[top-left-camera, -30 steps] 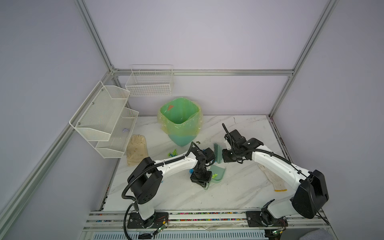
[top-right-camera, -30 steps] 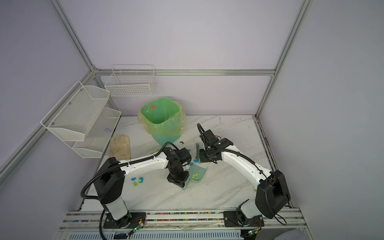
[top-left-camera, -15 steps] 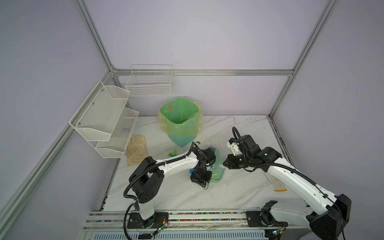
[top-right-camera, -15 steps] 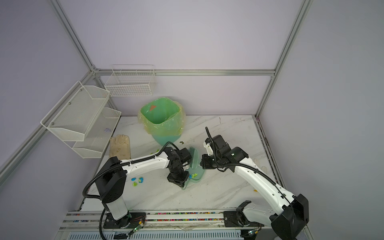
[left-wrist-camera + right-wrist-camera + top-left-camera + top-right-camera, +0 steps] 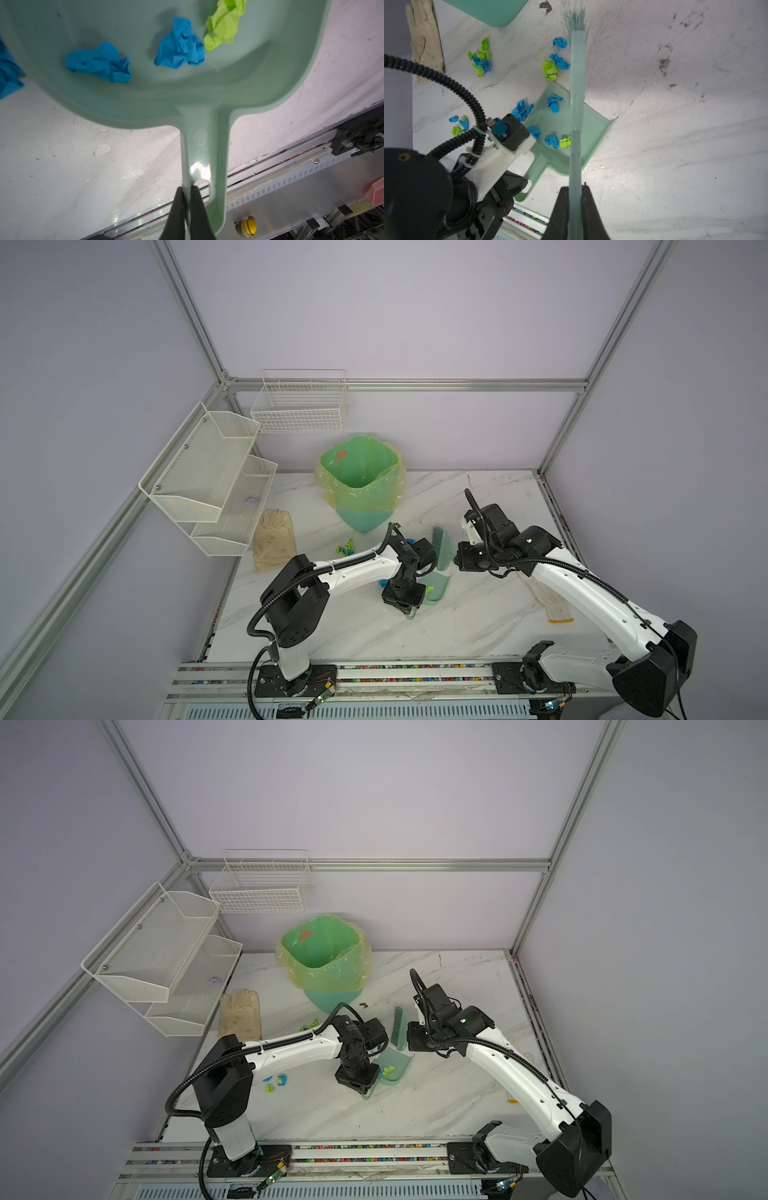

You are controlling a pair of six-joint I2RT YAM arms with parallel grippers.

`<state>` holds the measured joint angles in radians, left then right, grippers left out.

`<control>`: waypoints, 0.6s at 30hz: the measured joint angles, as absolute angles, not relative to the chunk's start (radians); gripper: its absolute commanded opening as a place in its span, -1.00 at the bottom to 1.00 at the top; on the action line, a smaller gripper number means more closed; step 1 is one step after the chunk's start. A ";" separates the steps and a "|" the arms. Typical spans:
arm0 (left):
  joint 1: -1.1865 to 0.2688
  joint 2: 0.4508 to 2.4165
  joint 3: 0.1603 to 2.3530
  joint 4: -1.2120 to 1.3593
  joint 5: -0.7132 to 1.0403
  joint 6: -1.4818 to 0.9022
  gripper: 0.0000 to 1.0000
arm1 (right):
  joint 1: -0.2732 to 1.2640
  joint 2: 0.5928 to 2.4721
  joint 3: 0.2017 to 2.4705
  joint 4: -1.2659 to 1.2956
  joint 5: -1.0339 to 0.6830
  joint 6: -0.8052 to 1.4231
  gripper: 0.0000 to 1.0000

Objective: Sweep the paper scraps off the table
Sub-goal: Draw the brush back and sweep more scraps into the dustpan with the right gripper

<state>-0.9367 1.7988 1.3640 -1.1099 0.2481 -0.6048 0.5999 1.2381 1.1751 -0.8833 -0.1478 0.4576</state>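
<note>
My left gripper [image 5: 188,188] is shut on the handle [image 5: 204,149] of a mint-green dustpan [image 5: 259,62] that lies on the table [image 5: 478,626]. Three blue paper scraps [image 5: 99,62] and a lime one [image 5: 223,27] lie in the pan. My right gripper [image 5: 575,188] is shut on the handle of a pale green brush [image 5: 577,83], which reaches over the pan's open side [image 5: 591,128]. Loose scraps lie beyond the pan's mouth [image 5: 553,65], and more are farther left [image 5: 480,57] and near the left arm [image 5: 459,124]. Both top views show the brush [image 5: 441,547] beside the pan [image 5: 438,591].
A green-lined bin [image 5: 360,485] stands at the back of the table. A beige glove [image 5: 274,539] lies at the left, a white knitted glove [image 5: 548,601] under the right arm. Wire shelves [image 5: 208,477] hang on the left wall. An aluminium rail [image 5: 395,668] runs along the front.
The right arm's elbow has swung down toward the front and its wrist has shifted a little to the right, still holding the brush. The left arm and the dustpan have stayed put.
</note>
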 measured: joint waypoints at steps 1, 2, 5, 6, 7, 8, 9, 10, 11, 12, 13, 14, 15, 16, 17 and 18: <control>-0.939 1.799 1.375 -1.114 0.244 -0.605 -1.00 | 0.589 1.238 1.187 -0.892 -0.143 0.454 -1.00; -0.941 1.799 1.384 -1.118 0.241 -0.605 -1.00 | 0.578 1.238 1.196 -0.897 -0.138 0.450 -1.00; -0.942 1.799 1.410 -1.129 0.227 -0.605 -1.00 | 0.519 1.235 1.227 -0.909 -0.126 0.431 -1.00; -0.942 1.799 1.418 -1.132 0.224 -0.605 -1.00 | 0.495 1.234 1.233 -0.911 -0.126 0.423 -1.00; -0.942 1.799 1.426 -1.134 0.220 -0.605 -1.00 | 0.471 1.234 1.237 -0.911 -0.126 0.415 -1.00; -0.942 1.799 1.431 -1.136 0.215 -0.605 -1.00 | 0.453 1.234 1.238 -0.912 -0.123 0.411 -1.00; -0.943 1.799 1.438 -1.138 0.207 -0.605 -1.00 | 0.432 1.234 1.238 -0.912 -0.118 0.408 -1.00; -0.943 1.799 1.447 -1.141 0.196 -0.605 -1.00 | 0.415 1.235 1.238 -0.915 -0.107 0.406 -1.00; -0.943 1.799 1.454 -1.142 0.188 -0.605 -1.00 | 0.402 1.236 1.240 -0.918 -0.097 0.406 -1.00; -0.943 1.799 1.464 -1.144 0.178 -0.606 -1.00 | 0.389 1.237 1.240 -0.916 -0.088 0.405 -1.00; -0.943 1.799 1.475 -1.143 0.168 -0.607 -1.00 | 0.379 1.238 1.241 -0.916 -0.081 0.405 -1.00; -0.943 1.799 1.483 -1.142 0.162 -0.608 -1.00 | 0.374 1.240 1.243 -0.916 -0.076 0.405 -1.00; -0.943 1.799 1.494 -1.140 0.155 -0.609 -1.00 | 0.371 1.243 1.246 -0.915 -0.070 0.405 -1.00; -0.943 1.799 1.504 -1.138 0.148 -0.609 -1.00 | 0.369 1.247 1.251 -0.911 -0.066 0.406 -1.00; -0.943 1.799 1.514 -1.138 0.140 -0.608 -1.00 | 0.365 1.250 1.256 -0.908 -0.062 0.406 -1.00; -0.943 1.799 1.523 -1.139 0.129 -0.608 -1.00 | 0.361 1.254 1.261 -0.904 -0.059 0.406 -1.00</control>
<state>-0.9428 1.7992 1.5234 -1.1393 0.1291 -0.6079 0.3607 1.2537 1.2610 -0.9039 -0.0589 0.4061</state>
